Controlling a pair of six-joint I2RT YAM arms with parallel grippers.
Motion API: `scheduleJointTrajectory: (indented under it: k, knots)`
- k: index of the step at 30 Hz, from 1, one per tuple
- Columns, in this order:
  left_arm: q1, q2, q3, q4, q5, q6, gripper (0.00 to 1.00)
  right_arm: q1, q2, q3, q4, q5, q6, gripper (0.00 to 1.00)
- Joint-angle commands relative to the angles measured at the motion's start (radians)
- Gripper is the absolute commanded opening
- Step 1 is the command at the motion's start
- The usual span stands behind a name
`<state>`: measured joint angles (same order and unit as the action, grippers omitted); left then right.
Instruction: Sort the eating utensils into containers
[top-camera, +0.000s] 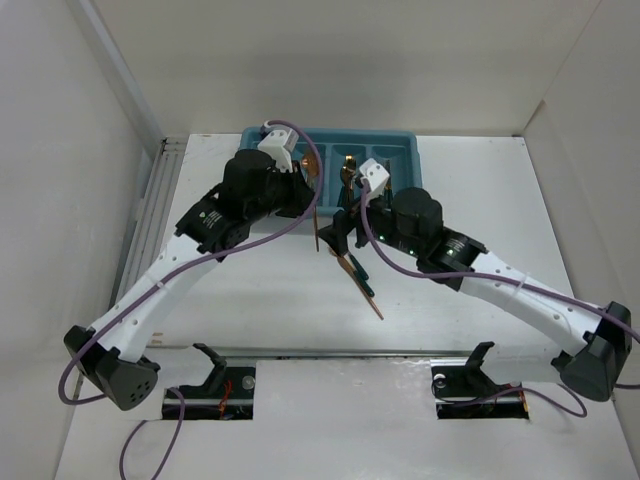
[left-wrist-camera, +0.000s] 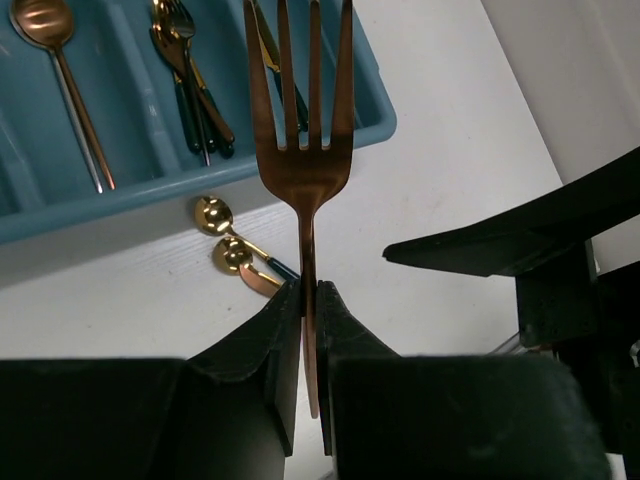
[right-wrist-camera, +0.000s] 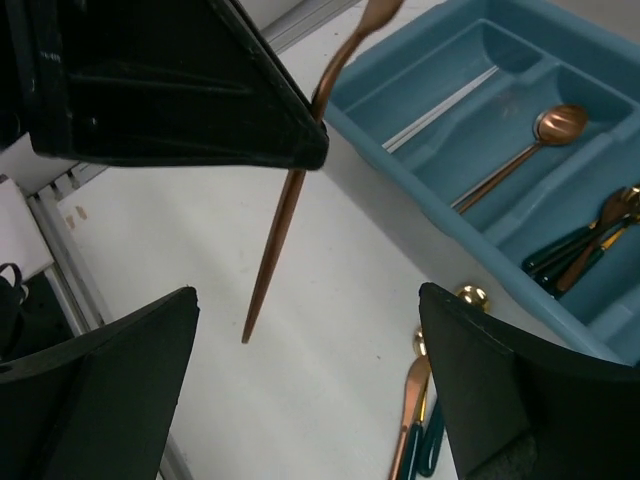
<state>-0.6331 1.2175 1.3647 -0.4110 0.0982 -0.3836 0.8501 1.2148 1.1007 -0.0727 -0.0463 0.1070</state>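
Observation:
My left gripper (left-wrist-camera: 309, 300) is shut on the handle of a copper fork (left-wrist-camera: 300, 150). It holds the fork above the table, tines toward the teal tray (left-wrist-camera: 100, 205). From above, the fork (top-camera: 317, 228) hangs below the left gripper (top-camera: 308, 205) at the tray's (top-camera: 400, 140) near edge. My right gripper (right-wrist-camera: 310, 370) is open and empty beside it, over loose utensils (right-wrist-camera: 415, 430) on the table. The fork's handle (right-wrist-camera: 280, 230) shows between its fingers. The tray holds a copper spoon (right-wrist-camera: 520, 150), dark-handled forks (left-wrist-camera: 190, 90) and a knife (left-wrist-camera: 272, 55).
Two gold spoons (left-wrist-camera: 222, 232) lie on the table just in front of the tray. A copper knife lies with them. White walls close in the table on the left, the right and the back.

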Motion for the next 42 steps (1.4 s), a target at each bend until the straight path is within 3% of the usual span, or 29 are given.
scheduleJointTrajectory:
  k: [1, 10, 12, 13, 14, 16, 18, 21, 23, 24, 30, 34, 38, 42]
  knots:
    - [0.0, -0.006, 0.027, 0.023, -0.014, -0.026, 0.0, 0.004, 0.023, 0.06, 0.126, -0.033, 0.032, 0.95]
    - [0.0, -0.006, 0.027, 0.023, 0.017, -0.047, 0.0, 0.004, 0.199, 0.129, 0.146, 0.042, 0.129, 0.82]
    - [0.0, -0.006, 0.016, -0.002, 0.017, -0.058, 0.0, 0.004, 0.23, 0.148, 0.155, 0.071, 0.152, 0.74]
    - [0.0, -0.006, 0.007, -0.002, 0.017, -0.058, 0.0, 0.004, 0.239, 0.157, 0.172, 0.08, 0.152, 0.65]
    - [0.0, -0.006, 0.007, -0.011, 0.017, -0.069, 0.0, 0.004, 0.255, 0.171, 0.172, 0.08, 0.152, 0.45]
    - [0.0, -0.015, -0.022, -0.011, 0.017, -0.069, 0.0, 0.004, 0.264, 0.189, 0.185, 0.08, 0.143, 0.16]
    - [0.0, -0.015, -0.022, -0.011, 0.017, -0.069, 0.0, 0.004, 0.276, 0.208, 0.185, 0.08, 0.143, 0.0]
    - [0.015, -0.004, -0.022, -0.011, 0.026, -0.058, 0.63, 0.004, 0.287, 0.208, 0.205, 0.126, 0.134, 0.0]
    - [0.041, -0.004, -0.013, -0.011, 0.014, -0.048, 0.93, -0.026, 0.302, 0.22, 0.205, 0.167, 0.134, 0.0]
    - [0.05, 0.005, -0.013, -0.011, -0.004, -0.047, 1.0, -0.043, 0.313, 0.243, 0.205, 0.168, 0.125, 0.0]
    - [0.101, 0.005, -0.015, -0.058, -0.176, -0.002, 1.0, -0.236, 0.557, 0.43, 0.111, 0.19, 0.125, 0.0]
    - [0.125, 0.005, -0.042, -0.068, -0.186, 0.009, 1.0, -0.301, 0.776, 0.707, -0.046, 0.244, 0.125, 0.0]
    - [0.162, -0.006, -0.067, -0.068, -0.186, 0.018, 1.0, -0.315, 0.963, 0.9, -0.174, 0.269, 0.125, 0.0]
    - [0.184, -0.006, -0.078, -0.068, -0.195, 0.04, 1.0, -0.324, 1.066, 0.967, -0.226, 0.243, 0.125, 0.0]
